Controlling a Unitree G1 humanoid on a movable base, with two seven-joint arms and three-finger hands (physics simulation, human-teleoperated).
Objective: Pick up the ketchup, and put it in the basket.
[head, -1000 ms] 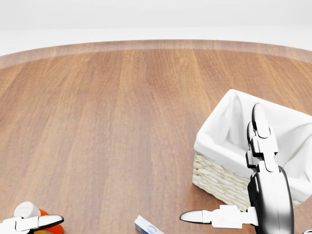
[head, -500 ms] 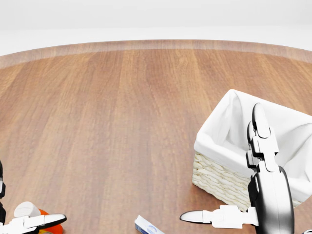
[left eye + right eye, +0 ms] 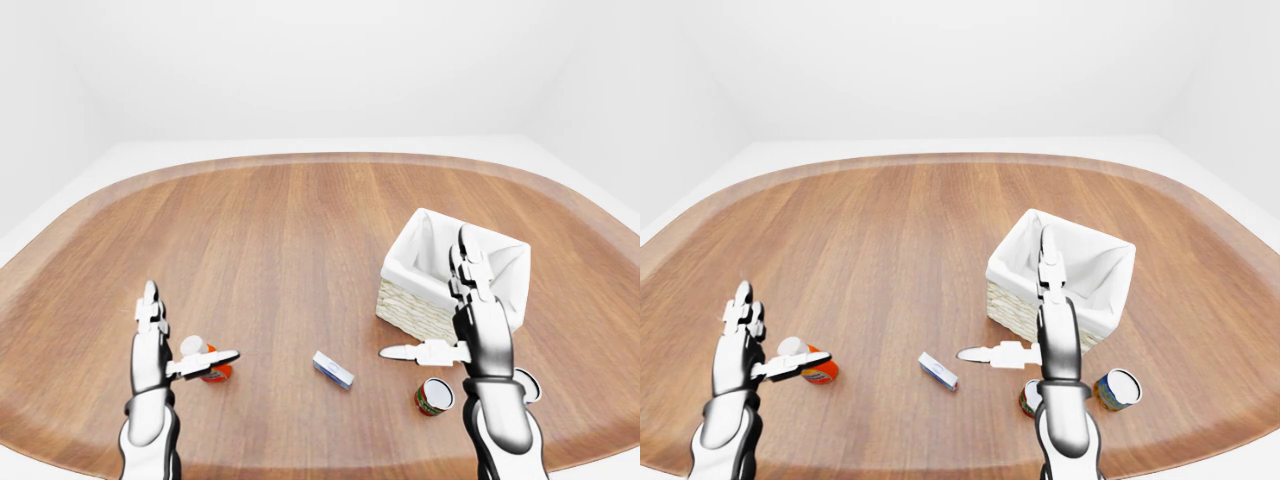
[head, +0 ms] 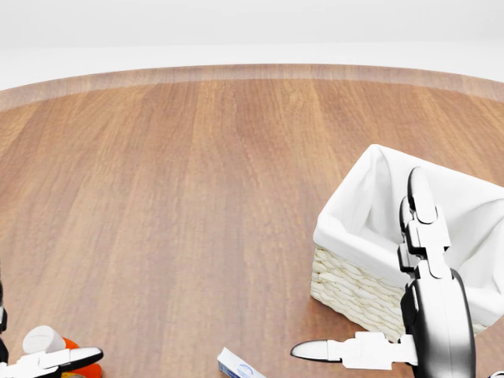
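The ketchup (image 3: 212, 364) lies on its side at the lower left of the tabletop (image 3: 280, 240), just right of my open, empty left hand (image 3: 165, 350), which is about as far out as my open right hand (image 3: 455, 320) beside the basket (image 3: 440, 275).
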